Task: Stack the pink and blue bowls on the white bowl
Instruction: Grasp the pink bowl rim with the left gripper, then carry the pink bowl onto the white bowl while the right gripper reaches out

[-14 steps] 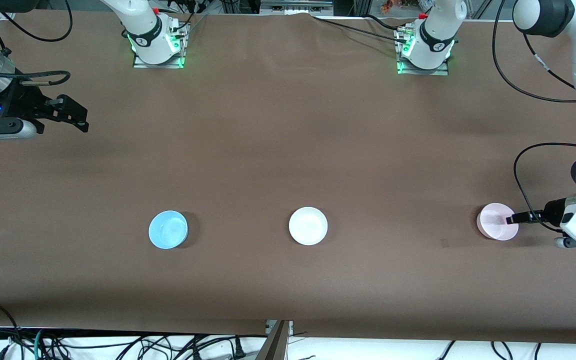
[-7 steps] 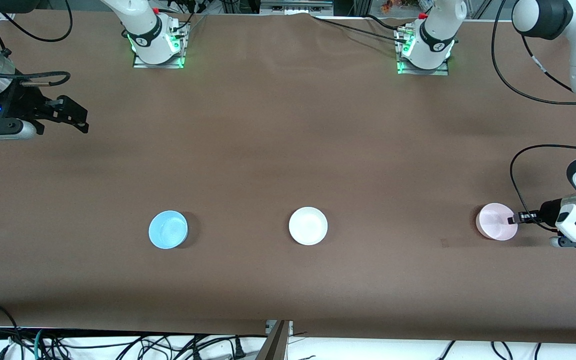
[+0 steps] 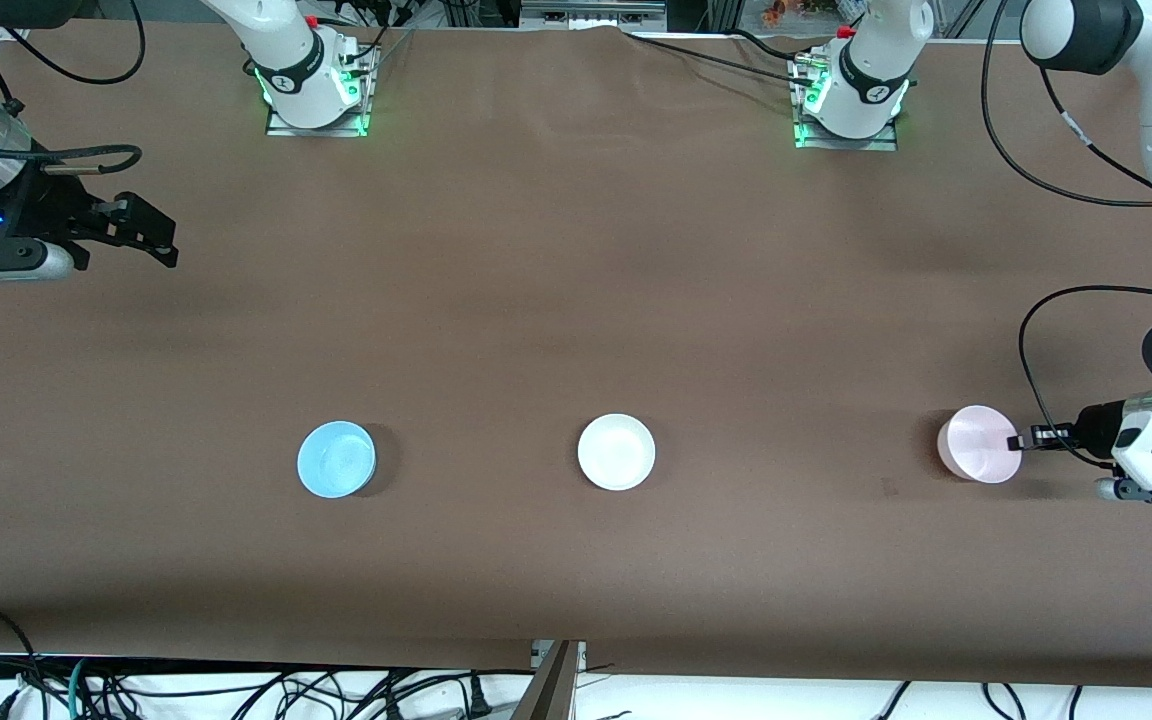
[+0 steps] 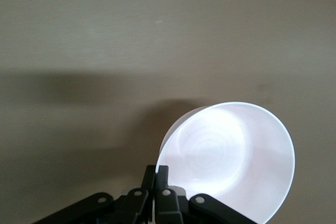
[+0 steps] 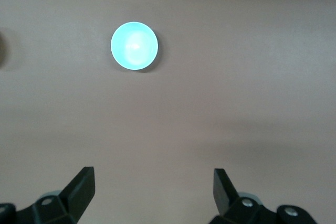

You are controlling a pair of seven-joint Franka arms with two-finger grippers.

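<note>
The pale pink bowl (image 3: 978, 445) is tilted and lifted a little off the brown table at the left arm's end. My left gripper (image 3: 1016, 441) is shut on its rim; in the left wrist view the fingers (image 4: 157, 178) pinch the wall of the pink bowl (image 4: 231, 156). The white bowl (image 3: 616, 452) sits upright at the table's middle. The light blue bowl (image 3: 336, 459) sits toward the right arm's end and also shows in the right wrist view (image 5: 134, 45). My right gripper (image 3: 161, 240) is open and empty, and it waits above the table's end (image 5: 152, 182).
Both arm bases (image 3: 311, 85) (image 3: 851, 95) stand along the table's edge farthest from the front camera. Cables (image 3: 236, 690) lie below the table's near edge. The brown table (image 3: 576, 300) is bare between the bowls.
My left gripper has lifted and tilted the pink bowl and carried it a little toward the white bowl. The right arm has not moved.
</note>
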